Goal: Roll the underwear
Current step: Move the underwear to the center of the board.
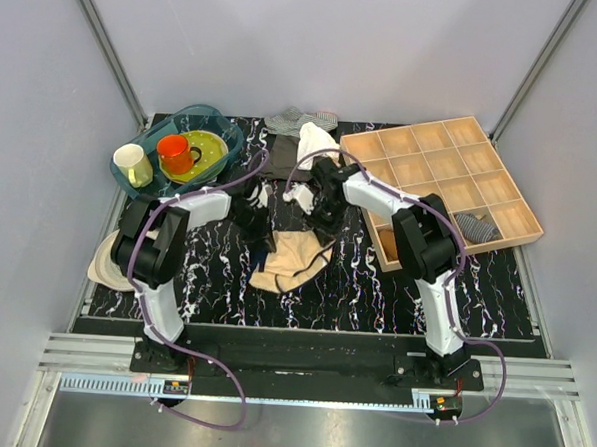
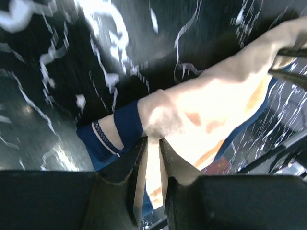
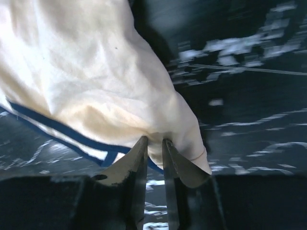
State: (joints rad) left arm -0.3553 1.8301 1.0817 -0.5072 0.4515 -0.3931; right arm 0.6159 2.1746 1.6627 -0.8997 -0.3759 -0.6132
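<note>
The underwear is pale beige fabric with dark edging, hanging between my two grippers over the black marbled table. My left gripper is shut on one top corner of it; in the left wrist view its fingertips pinch the beige cloth beside a dark band. My right gripper is shut on the other corner; in the right wrist view its tips clamp a fold of the cloth. The lower part of the cloth rests on the table.
A wooden compartment tray stands at the right, with a grey item in one cell. A teal bin with cups and a plate is at the back left. White and grey cloths lie at the back. A pale object sits at the left edge.
</note>
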